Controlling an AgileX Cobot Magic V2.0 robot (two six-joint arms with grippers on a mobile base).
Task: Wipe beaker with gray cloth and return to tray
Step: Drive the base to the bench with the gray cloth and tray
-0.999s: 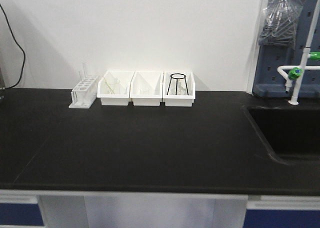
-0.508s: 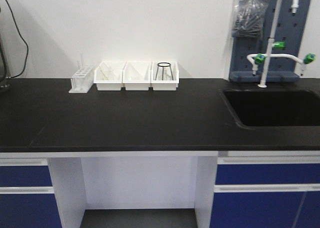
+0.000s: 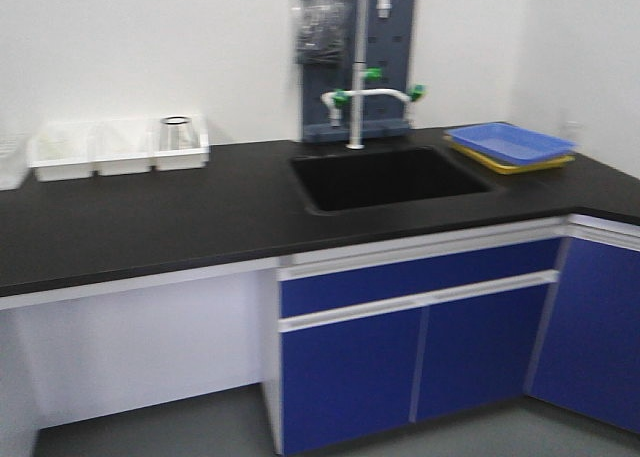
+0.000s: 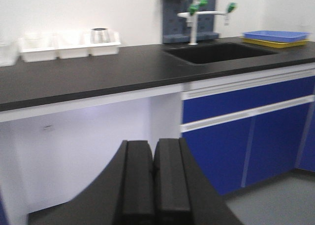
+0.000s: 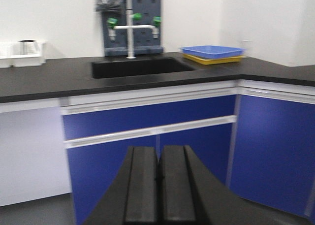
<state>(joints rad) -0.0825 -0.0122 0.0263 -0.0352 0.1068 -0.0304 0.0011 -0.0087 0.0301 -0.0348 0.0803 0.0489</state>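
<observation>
- Beaker, gray cloth and metal tray: none of them shows in any view. The task is not started, and I judge the step in hand is finding them.
- Left gripper (image 4: 153, 151), bottom centre of its wrist view: fingers pressed together, nothing held.
- Right gripper (image 5: 158, 158): the same, closed and empty.
- Blue tray (image 3: 505, 142) stacked on a yellow tray (image 3: 512, 164), right of frame. It looks like plastic, so it's not my target.
- White bins (image 3: 118, 149) are at the left on the black counter (image 3: 150, 227). The glass item in the rightmost one is too blurred to name.
- Sink (image 3: 385, 177) and faucet (image 3: 358, 67) are centre frame.
- To do this well: arms low, claws closed, let the blur settle, scan the whole counter before reaching.
</observation>
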